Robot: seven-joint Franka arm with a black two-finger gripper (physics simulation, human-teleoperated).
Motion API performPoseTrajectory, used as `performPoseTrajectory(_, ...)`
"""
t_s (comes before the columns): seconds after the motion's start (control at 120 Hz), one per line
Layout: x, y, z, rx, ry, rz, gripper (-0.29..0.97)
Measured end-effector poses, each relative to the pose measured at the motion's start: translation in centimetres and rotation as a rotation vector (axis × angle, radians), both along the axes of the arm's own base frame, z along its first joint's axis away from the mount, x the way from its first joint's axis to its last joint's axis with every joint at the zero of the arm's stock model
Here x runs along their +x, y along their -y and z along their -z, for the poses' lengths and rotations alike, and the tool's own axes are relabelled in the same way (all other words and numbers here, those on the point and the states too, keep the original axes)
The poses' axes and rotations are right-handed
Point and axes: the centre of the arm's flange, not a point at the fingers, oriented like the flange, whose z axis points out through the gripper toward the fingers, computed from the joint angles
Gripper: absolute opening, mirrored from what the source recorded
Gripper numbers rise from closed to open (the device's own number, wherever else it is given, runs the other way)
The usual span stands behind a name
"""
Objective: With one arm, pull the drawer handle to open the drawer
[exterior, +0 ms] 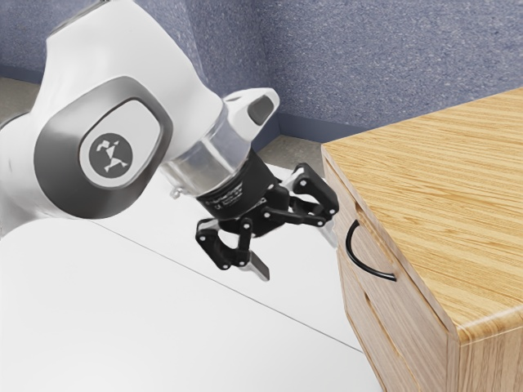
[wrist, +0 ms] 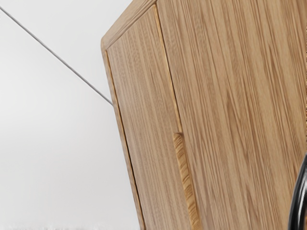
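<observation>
Oak-coloured wood with a strong grain made up the one box-shaped cabinet [exterior: 441, 180] at the exterior view's right. Its front face showed two drawer fronts, one above the other. The upper drawer front [exterior: 369, 245] carried a single black curved drawer handle [exterior: 349, 247], a thin bow standing out from the wood at the middle right of the frame. That drawer looked closed, though the angle left it uncertain.

One white robot arm [exterior: 49, 163] came in from the exterior view's upper left. A grey oval panel [exterior: 106, 151] on its big joint bore a round dark grey emblem [exterior: 109, 155] with a small white figure in it and no letters. A few lines of tiny white lettering [exterior: 225, 196] ran across the black collar behind the hand, too small to read. No other writing could be read.

At the arm's end, the one black two-finger gripper [exterior: 294, 253] hung near the centre of the frame. Its two fingers were spread wide and closed on nothing. The upper fingertip [exterior: 329, 237] sat just beside the handle; contact could not be judged. The lower finger [exterior: 258, 266] pointed down over the white floor [exterior: 122, 327], which one thin grey line crossed. A speckled blue-grey wall [exterior: 368, 57] filled the top of the frame.

In the wrist view, two wooden panels [wrist: 144, 120] lay side by side with a seam between them. The handle [wrist: 300, 201] showed as a dark, glossy curve at the lower right edge of the frame, against the wider panel [wrist: 240, 96].
</observation>
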Motion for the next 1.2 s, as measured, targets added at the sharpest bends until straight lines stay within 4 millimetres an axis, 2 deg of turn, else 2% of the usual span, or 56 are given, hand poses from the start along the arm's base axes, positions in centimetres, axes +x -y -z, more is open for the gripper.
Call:
performPoseTrajectory(0.267,0.1,0.5,0.1,-0.037,-0.024,-0.099,0.68)
performPoseTrajectory(0.567,0.2,0.6,1.4,-0.146,-0.083,-0.185,0.67)
performPoseTrajectory(0.85,-0.1,0.6,1.1,-0.175,-0.098,-0.232,0.67)
performPoseTrajectory(1.025,-0.5,-0.1,0.4,-0.186,-0.104,-0.258,0.67)
performPoseTrajectory(1.2,-0.8,0.8,0.6,-0.189,-0.12,-0.25,0.67)
